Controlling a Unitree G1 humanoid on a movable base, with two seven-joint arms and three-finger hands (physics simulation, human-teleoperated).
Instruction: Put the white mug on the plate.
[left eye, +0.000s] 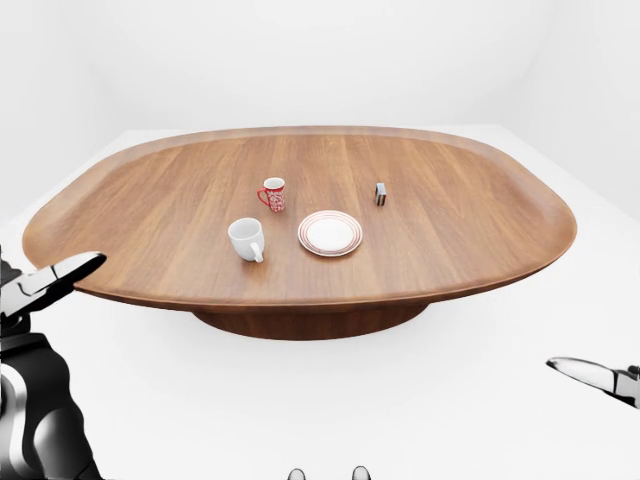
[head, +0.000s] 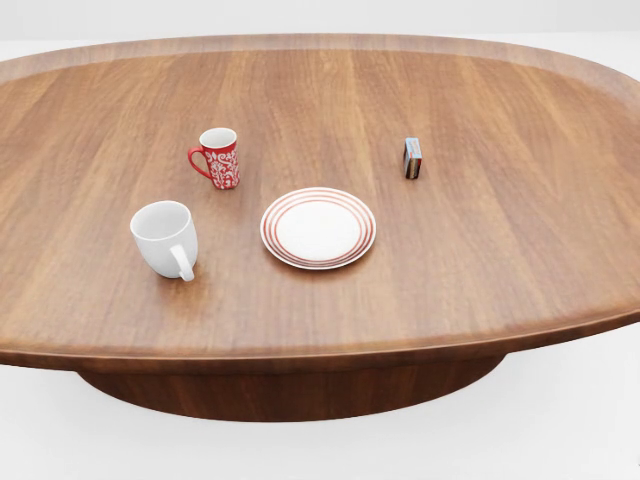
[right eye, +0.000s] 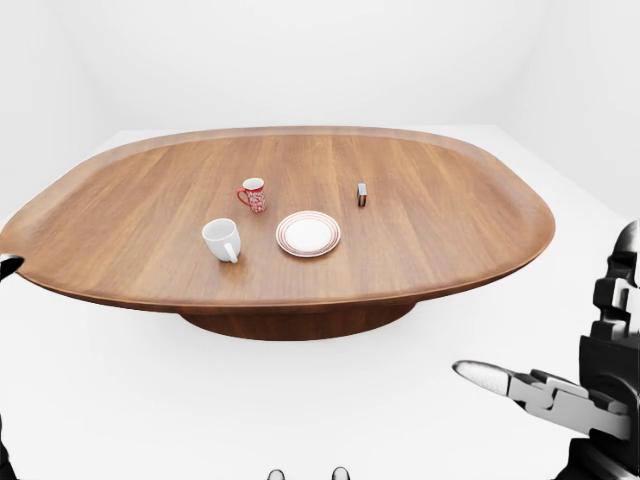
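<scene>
In the head view the white mug (head: 165, 238) stands upright on the wooden table (head: 480, 270), handle turned toward the bottom of the view. The red-rimmed plate (head: 318, 227) lies bare just right of it, a small gap between them. Neither hand shows in the head view. My left hand (left eye: 45, 285) appears at the left edge of the left-eye view, below and outside the table's rim, its fingers spread open. My right hand (right eye: 575, 340) sits at the lower right of the right-eye view, also off the table, open with the thumb stretched out. Both hold nothing.
A red patterned mug (head: 218, 157) stands above the white mug in the head view. A small box (head: 412, 158) stands upright at the plate's upper right. The oval table rests on a dark central pedestal (left eye: 310, 320) over a white floor.
</scene>
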